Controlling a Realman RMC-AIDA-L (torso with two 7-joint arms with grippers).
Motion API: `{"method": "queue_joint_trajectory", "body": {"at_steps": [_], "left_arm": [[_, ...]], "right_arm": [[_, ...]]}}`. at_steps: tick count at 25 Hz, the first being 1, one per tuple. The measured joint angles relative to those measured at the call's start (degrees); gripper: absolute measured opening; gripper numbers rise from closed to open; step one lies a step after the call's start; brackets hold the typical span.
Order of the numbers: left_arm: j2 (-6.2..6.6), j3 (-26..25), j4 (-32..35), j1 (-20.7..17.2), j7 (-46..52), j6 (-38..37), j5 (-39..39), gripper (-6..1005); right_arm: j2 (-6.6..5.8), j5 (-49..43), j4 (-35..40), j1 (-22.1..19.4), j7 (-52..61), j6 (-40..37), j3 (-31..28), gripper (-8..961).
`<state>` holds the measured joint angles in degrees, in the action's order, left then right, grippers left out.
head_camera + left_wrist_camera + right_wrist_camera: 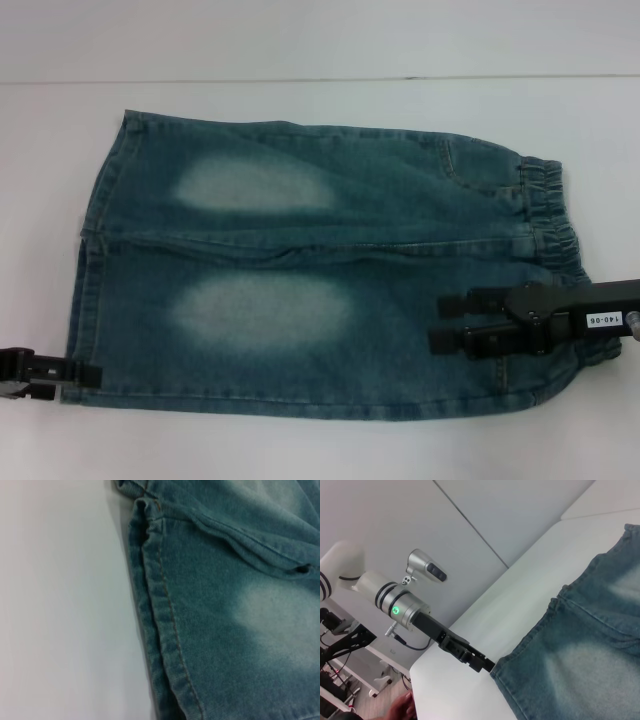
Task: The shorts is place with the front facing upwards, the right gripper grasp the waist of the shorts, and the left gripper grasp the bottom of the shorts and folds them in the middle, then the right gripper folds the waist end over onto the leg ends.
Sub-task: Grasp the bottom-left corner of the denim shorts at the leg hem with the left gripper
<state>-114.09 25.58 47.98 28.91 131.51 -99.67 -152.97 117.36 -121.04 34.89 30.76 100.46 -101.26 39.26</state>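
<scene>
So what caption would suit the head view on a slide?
Denim shorts lie flat on a white table; left gripper at the leg hem, right gripper over the waist end.

The place looks like a robot laboratory or a test room, not a home; the work surface is a plain white table [300,440] with nothing decorative on it, and behind it stands a bare pale wall [485,525] made of large flat panels with thin seams between them; in the right wrist view, beyond the edge of the table, there are black metal stands or frames [345,642] on the floor, with loose cables hanging near them; the white base of some other equipment [382,682] stands there too; a robot arm [365,587] with a silver wrist and a green light is mounted beside the table.
</scene>
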Motion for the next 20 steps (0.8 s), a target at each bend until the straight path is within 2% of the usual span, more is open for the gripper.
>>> {"method": "queue_joint_trajectory", "body": {"at_steps": [20], "left_arm": [[-0.08, 1.6, -2.1, 1.1, -0.1, 1.9, 0.0, 929]], "right_arm": [[0.32, -0.1, 0.0, 0.0, 0.0, 0.1, 0.0, 945]]}}
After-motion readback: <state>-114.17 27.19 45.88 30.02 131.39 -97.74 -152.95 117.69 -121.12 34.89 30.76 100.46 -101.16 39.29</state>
